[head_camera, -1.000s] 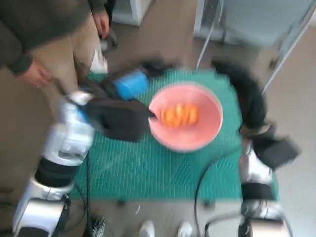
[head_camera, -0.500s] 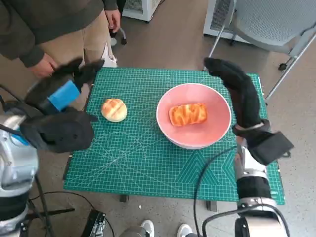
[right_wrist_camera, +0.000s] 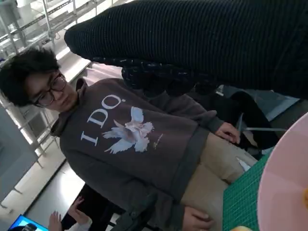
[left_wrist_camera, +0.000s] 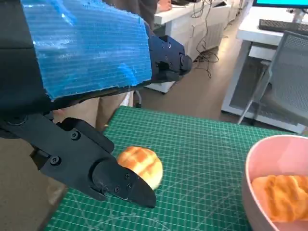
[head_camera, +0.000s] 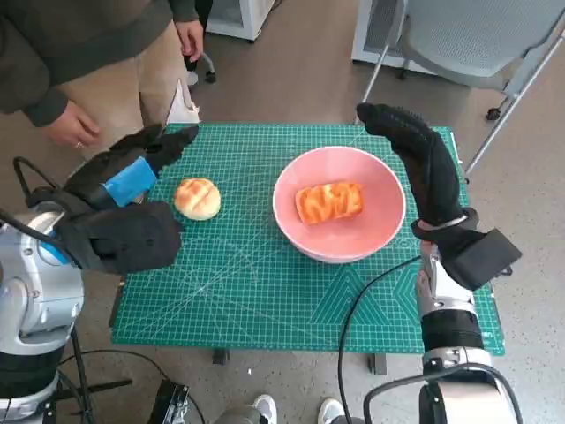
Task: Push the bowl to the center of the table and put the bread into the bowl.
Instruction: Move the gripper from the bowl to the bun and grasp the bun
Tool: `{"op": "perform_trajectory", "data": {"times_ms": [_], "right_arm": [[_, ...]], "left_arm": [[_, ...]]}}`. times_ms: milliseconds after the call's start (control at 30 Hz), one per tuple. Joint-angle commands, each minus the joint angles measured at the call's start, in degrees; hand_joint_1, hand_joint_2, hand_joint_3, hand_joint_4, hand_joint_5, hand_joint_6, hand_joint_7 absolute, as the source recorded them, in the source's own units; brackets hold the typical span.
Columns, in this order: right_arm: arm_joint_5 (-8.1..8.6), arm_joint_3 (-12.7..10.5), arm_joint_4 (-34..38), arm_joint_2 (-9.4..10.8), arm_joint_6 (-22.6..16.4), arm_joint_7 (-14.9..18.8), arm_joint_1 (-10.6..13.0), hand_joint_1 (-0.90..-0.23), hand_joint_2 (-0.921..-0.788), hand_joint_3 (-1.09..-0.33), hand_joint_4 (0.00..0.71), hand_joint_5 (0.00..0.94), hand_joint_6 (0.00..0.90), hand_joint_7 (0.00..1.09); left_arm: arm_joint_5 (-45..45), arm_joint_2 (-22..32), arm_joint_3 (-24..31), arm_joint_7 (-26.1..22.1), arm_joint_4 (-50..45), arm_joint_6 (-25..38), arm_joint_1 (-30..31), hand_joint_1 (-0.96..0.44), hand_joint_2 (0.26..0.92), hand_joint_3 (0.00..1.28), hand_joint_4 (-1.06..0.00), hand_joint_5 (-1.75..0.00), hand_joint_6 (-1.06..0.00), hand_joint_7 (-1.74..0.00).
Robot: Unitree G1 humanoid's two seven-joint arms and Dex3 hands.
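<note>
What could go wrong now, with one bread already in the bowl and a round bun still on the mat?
The left hand hangs open beside the round bun, near the mat's edge; a clumsy grab might nudge the bun off. The right hand is raised to the right of the pink bowl, so a careless move down could shove it. A person stands close to that corner.

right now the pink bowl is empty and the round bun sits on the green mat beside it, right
Not quite. The pink bowl is not empty: the head view shows a striped orange piece of bread lying in it. The round bun does sit on the green mat beside it.
</note>
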Motion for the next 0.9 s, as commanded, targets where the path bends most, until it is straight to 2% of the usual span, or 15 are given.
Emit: {"op": "perform_trajectory", "data": {"times_ms": [33, 433, 900], "right_arm": [[0.66, -0.41, 1.15, -0.46, 0.38, 1.47, 0.02, -0.742, -0.921, -0.805, 0.2, 0.002, 0.001, 0.53], [0.91, -1.19, 1.1, -0.9, 0.62, 3.08, 0.26, -0.728, -0.921, -0.807, 0.2, 0.002, 0.0, 0.53], [1.4, -1.8, -0.07, -1.87, 1.18, 4.3, 0.97, -0.721, -0.921, -0.811, 0.198, 0.001, -0.001, 0.53]], "left_arm": [[0.23, -0.41, -0.91, 0.9, 1.13, 0.3, -1.1, -0.42, 0.699, 0.0, 0.0, 0.0, -0.18, -0.01], [1.91, -1.61, -5.16, 2.11, 8.27, -0.76, -5.24, -0.45, 0.701, 0.0, 0.0, 0.0, -0.18, -0.01], [5.81, -4.82, -11.06, 5.48, 23.23, -1.38, -13.18, -0.49, 0.708, 0.0, 0.0, 0.0, -0.17, 0.0]]}}
